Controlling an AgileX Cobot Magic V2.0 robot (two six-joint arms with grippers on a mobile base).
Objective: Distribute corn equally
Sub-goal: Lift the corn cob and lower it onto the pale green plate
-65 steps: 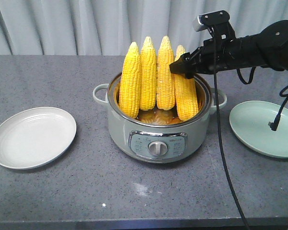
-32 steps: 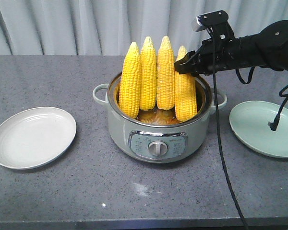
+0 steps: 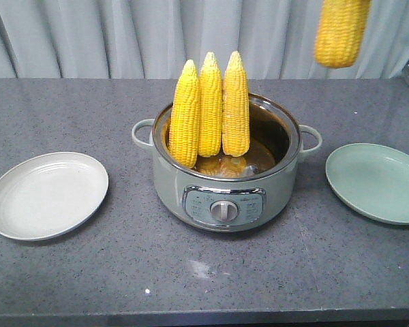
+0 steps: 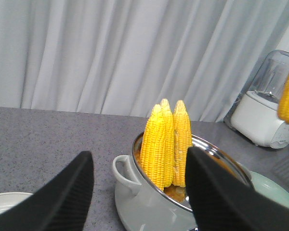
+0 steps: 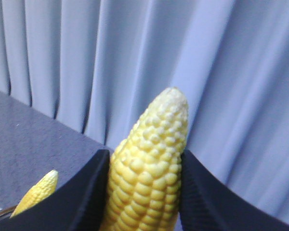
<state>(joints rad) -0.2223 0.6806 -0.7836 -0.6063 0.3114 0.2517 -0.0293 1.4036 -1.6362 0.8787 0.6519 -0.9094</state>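
1. Three bright yellow husked corn cobs (image 3: pixel 208 109) stand upright in the pale green electric cooking pot (image 3: pixel 170 187). They lean together at its left side, blunt ends down in brownish liquid and tips up, which leaves their upper halves free for a grab.
2. One more yellow cob, the fourth cob (image 3: pixel 339 30), hangs high up, to the right of the pot and well clear of its steel rim. I judge it is raised that far so it can swing across to the pale green round plate (image 3: pixel 375 184) on the right.
3. Right gripper (image 5: pixel 144 192): black fingers pinch that cob from both sides below its tip, holding it vertical.
4. Left gripper (image 4: pixel 139 163): fingers spread wide with nothing between them, facing the pot. It looks ready for the cobs nearest the off-white round plate (image 3: pixel 48 194) on the left.
5. Up close, the kernels are plump and glossy in tidy rows, shrinking to a paler, bumpy tip.
6. Neither plate holds corn yet; two each would be the fair split.
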